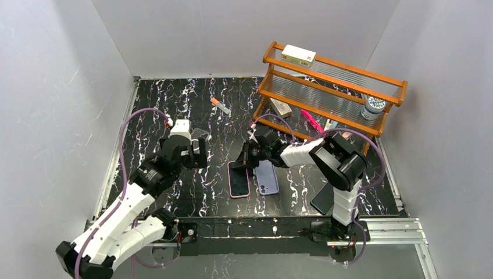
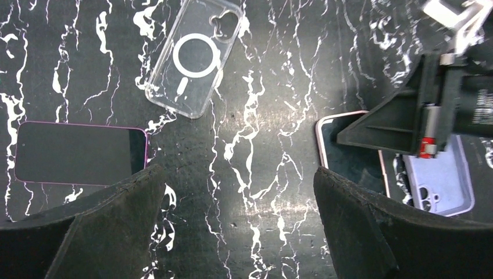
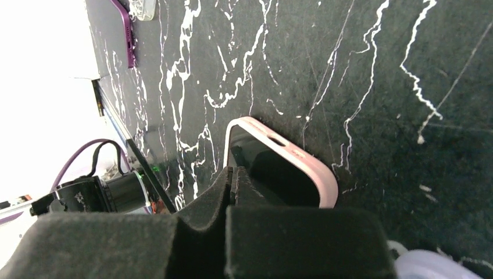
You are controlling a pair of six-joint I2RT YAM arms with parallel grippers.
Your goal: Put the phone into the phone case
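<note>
The right end effector (image 3: 234,174) is clenched, fingers together, with its tips on the top end of a pink-rimmed phone case (image 3: 290,157) that seems to have a dark phone in it. The left end effector (image 2: 238,174) hangs released over the black marbled counter (image 2: 261,116). It sits between that case and a purple-edged dark phone (image 2: 78,152), with a clear plastic case (image 2: 195,55) lying beyond.

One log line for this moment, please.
right hand shut, at pink case far end | left hand open, empty | clear case lying apart, empty

No legible text (box (image 1: 298,56) label blurred)
</note>
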